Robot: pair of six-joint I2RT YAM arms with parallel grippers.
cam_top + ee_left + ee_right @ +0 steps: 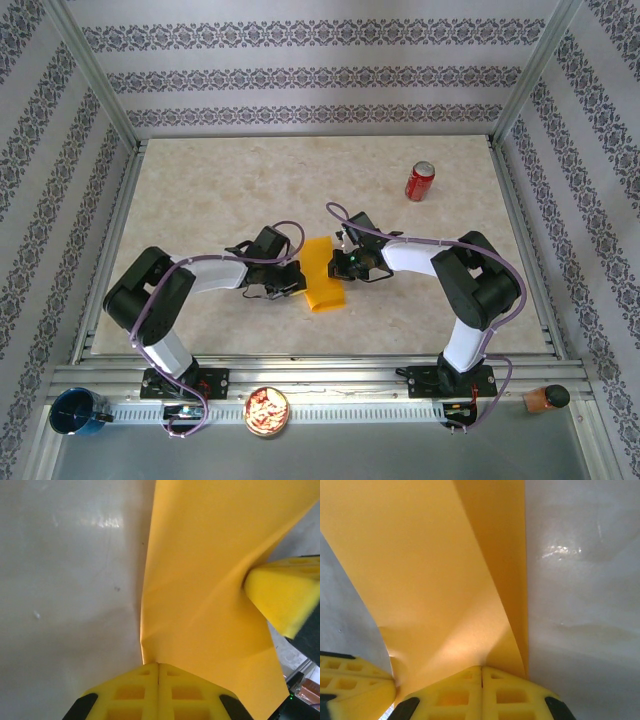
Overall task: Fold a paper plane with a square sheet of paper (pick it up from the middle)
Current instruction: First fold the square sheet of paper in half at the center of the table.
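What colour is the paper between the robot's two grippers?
The square sheet of paper is plain orange-yellow. The left wrist view shows it best.

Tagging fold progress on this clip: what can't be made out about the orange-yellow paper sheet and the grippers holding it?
Top external: the thin orange-yellow paper sheet is too small to count layers or creases; the left gripper and right gripper cover its side edges.
Left wrist: sheet's far end cut off by the top edge; yellow pads hide the pinched edge.
Right wrist: likewise, top edge and pads.
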